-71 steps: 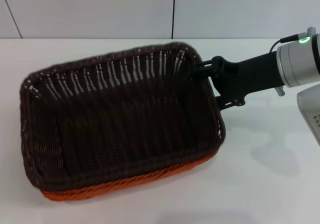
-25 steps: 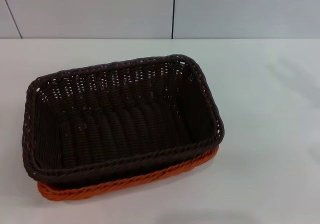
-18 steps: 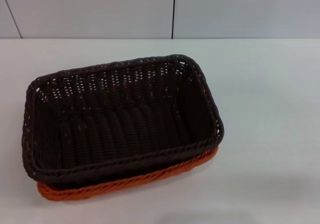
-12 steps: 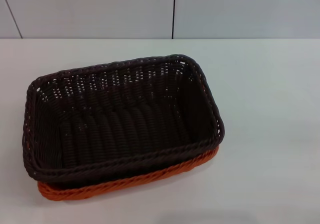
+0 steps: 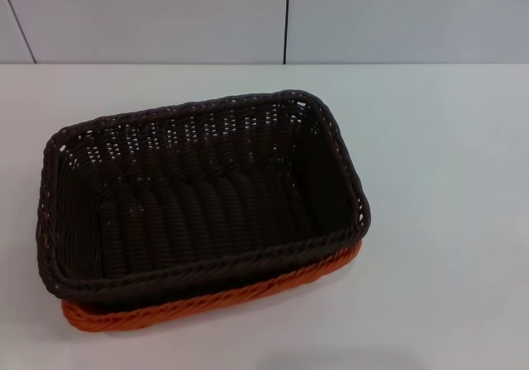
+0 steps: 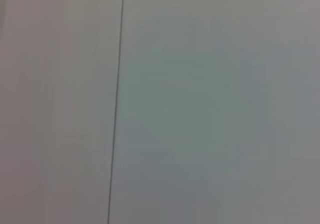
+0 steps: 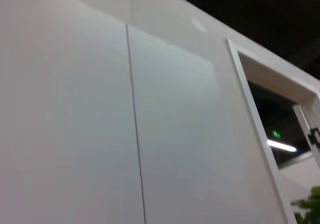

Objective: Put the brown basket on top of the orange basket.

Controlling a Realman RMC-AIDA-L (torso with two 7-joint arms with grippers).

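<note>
The brown basket (image 5: 198, 196) sits nested on top of the orange basket (image 5: 215, 297) on the white table, left of centre in the head view. Only the orange basket's braided rim shows, along the near and right sides under the brown one. The brown basket is empty and sits slightly turned. Neither gripper shows in any view. The left wrist view shows only a plain wall panel, and the right wrist view shows wall panels and a door frame.
The white table (image 5: 446, 221) stretches around the baskets to a pale panelled wall (image 5: 372, 15) at the back. No other objects stand on it.
The right arm, which was at the brown basket's right end 2.8 s ago, has left the head view. The baskets have not moved in the last second.
</note>
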